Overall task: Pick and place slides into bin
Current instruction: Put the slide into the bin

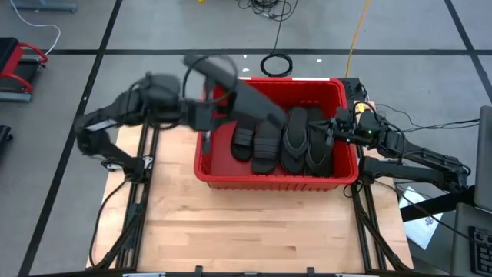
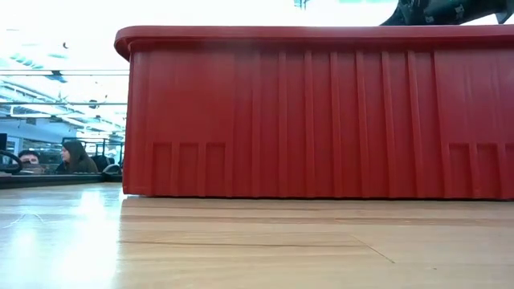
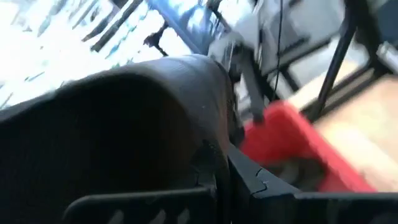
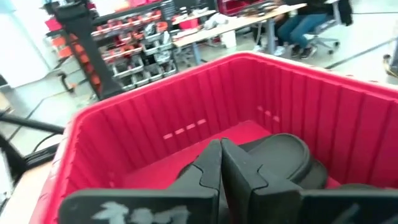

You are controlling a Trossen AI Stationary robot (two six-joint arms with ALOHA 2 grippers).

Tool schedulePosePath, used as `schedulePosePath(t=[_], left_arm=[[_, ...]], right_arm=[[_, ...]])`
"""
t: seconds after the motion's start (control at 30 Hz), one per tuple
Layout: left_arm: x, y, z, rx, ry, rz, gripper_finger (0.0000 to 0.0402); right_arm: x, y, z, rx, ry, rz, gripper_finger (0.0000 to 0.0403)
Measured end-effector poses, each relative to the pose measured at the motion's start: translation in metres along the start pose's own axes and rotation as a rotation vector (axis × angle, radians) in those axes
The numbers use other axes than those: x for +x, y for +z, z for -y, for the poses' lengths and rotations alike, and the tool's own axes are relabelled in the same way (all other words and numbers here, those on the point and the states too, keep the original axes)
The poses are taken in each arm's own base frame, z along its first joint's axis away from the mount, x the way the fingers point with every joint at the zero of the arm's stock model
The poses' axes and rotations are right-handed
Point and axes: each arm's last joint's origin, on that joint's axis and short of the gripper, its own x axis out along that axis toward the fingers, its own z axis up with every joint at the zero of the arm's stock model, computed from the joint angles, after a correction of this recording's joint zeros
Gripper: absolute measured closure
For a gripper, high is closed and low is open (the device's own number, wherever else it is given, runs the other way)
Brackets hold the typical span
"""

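Above the bin's (image 1: 201,165) left rim, a black slide (image 1: 247,98) is held pinched in the left gripper (image 1: 206,115). Four sandals (image 1: 284,138) are seen lying inside. The right gripper (image 1: 336,129) is positioned at the right rim, fingers pressed together, empty.

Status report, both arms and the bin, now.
Left gripper shut on a slide above the bin. Right gripper shut, empty, at the bin's right wall. Nothing blocking.
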Motion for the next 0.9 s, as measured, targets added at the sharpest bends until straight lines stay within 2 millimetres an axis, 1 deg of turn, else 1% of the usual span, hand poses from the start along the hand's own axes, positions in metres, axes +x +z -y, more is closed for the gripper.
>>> schedulePosePath(t=[0.07,0.13,0.17,0.23,0.3,0.4,0.6,0.73,0.83,0.9], left_arm=[[0.011,0.0,-0.018,-0.01,-0.046,0.049,0.04],[0.018,-0.005,-0.031,-0.052,-0.122,0.061,0.04],[0.023,-0.011,-0.035,-0.084,-0.165,0.04,0.04],[0.037,-0.03,-0.039,-0.169,-0.246,-0.048,0.04],[0.055,-0.054,-0.035,-0.235,-0.33,-0.153,0.04],[0.075,-0.088,-0.028,-0.302,-0.442,-0.304,0.04],[0.102,-0.152,-0.015,-0.309,-0.661,-0.563,0.04],[0.102,-0.179,-0.013,-0.271,-0.785,-0.64,0.04],[0.109,-0.197,-0.015,-0.267,-0.794,-0.658,0.04],[0.108,-0.203,-0.017,-0.288,-0.804,-0.655,0.0401]], right_arm=[[0.0,0.0,-0.001,-0.013,0.022,-0.005,0.0399],[0.0,0.0,-0.001,-0.026,0.037,-0.009,0.0399],[0.0,0.0,-0.001,-0.033,0.051,-0.01,0.0399],[-0.001,0.0,-0.002,-0.036,0.08,-0.014,0.0399],[-0.001,0.0,-0.003,-0.036,0.108,-0.02,0.0399],[-0.001,-0.001,-0.004,-0.036,0.146,-0.031,0.0399],[0.0,-0.001,-0.004,-0.049,0.146,-0.034,0.0399],[0.0,0.001,-0.004,-0.021,0.12,-0.012,0.0399],[0.0,0.003,-0.004,-0.006,0.124,0.007,0.0399],[0.0,0.003,-0.004,-0.002,0.124,0.007,0.0399]])
